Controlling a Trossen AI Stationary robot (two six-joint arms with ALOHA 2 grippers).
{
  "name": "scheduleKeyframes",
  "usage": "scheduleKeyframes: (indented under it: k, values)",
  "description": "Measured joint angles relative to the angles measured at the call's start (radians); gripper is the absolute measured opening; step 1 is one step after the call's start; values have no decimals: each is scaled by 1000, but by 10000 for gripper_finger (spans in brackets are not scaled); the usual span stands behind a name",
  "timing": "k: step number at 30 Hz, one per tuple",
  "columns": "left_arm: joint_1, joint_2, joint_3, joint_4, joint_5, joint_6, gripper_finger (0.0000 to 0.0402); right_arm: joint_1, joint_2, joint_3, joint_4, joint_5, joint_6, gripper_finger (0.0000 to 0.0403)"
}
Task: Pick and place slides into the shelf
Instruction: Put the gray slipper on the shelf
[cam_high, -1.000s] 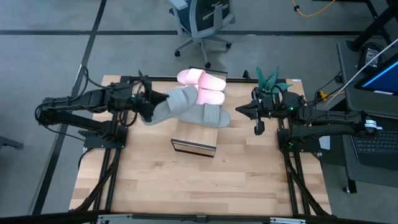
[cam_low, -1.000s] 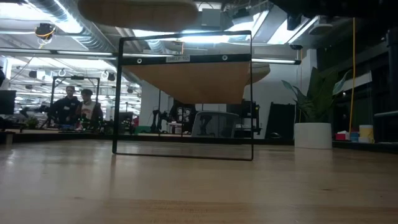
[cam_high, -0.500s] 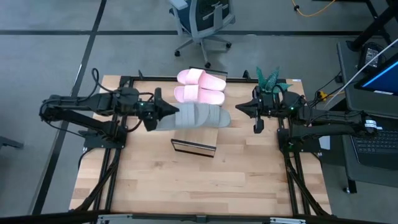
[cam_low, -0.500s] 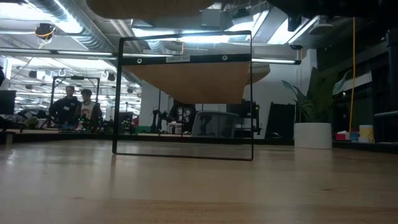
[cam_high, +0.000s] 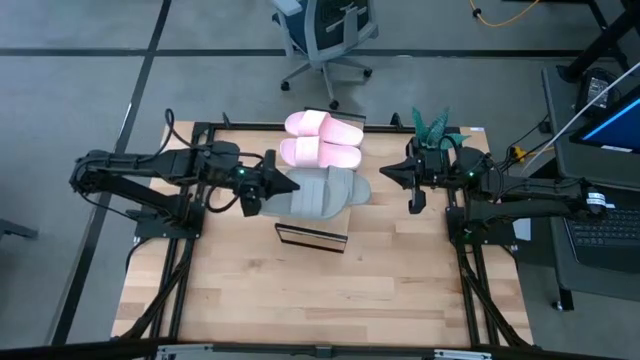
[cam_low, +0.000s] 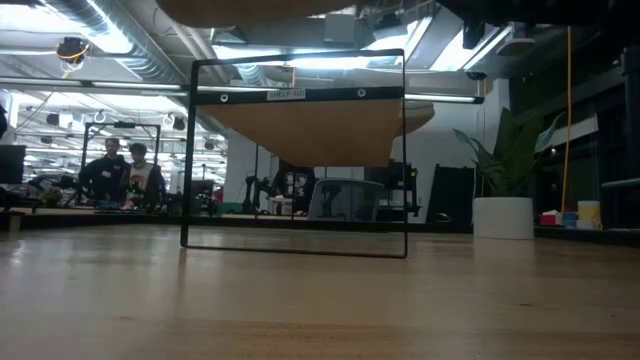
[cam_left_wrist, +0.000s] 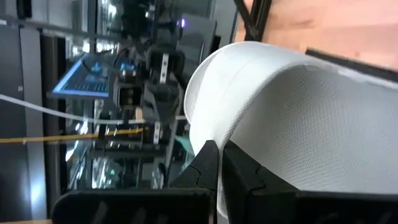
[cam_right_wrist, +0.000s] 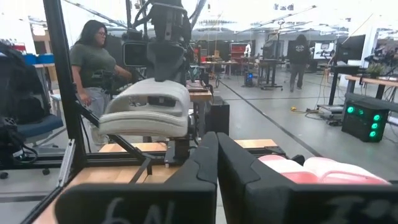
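The light-wood shelf (cam_high: 310, 236) stands mid-table. Two pale pink slides (cam_high: 322, 140) lie side by side on its far end. A grey-green slide (cam_high: 352, 189) lies on it nearer. My left gripper (cam_high: 268, 186) is shut on the second grey-green slide (cam_high: 300, 192), held above the shelf's left side and overlapping the first one in the high view. It also shows in the right wrist view (cam_right_wrist: 148, 111) and the left wrist view (cam_left_wrist: 311, 124). My right gripper (cam_high: 413, 203) is shut and empty to the right of the shelf. My left gripper holds the grey-green slide by its strap, pinched between the two fingers. The fingers come level from the table's left. In the right wrist view the slide sits level, strap up, lifted clear above the shelf.
A green plant (cam_high: 432, 128) stands at the table's far right, behind my right arm. The shelf's black frame (cam_low: 300, 150) fills the middle of the low view. People stand in the room beyond. An office chair (cam_high: 325, 35) is past the far edge.
My left gripper has gone toward the table's right, to the shelf, carrying the grey-green slide. The slide has turned from slanting to lying left-to-right, and now overlaps the other grey-green slide from above. My right arm has kept still.
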Motion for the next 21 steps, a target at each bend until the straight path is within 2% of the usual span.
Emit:
scheduleKeyframes:
  k: [7,21]
  values:
    - [8,71,58,-14,75,44,0,0,0,0,-1,0,2,4]
    - [35,222,150,-16,90,52,0,0,0,0,-10,-1,-45,4]
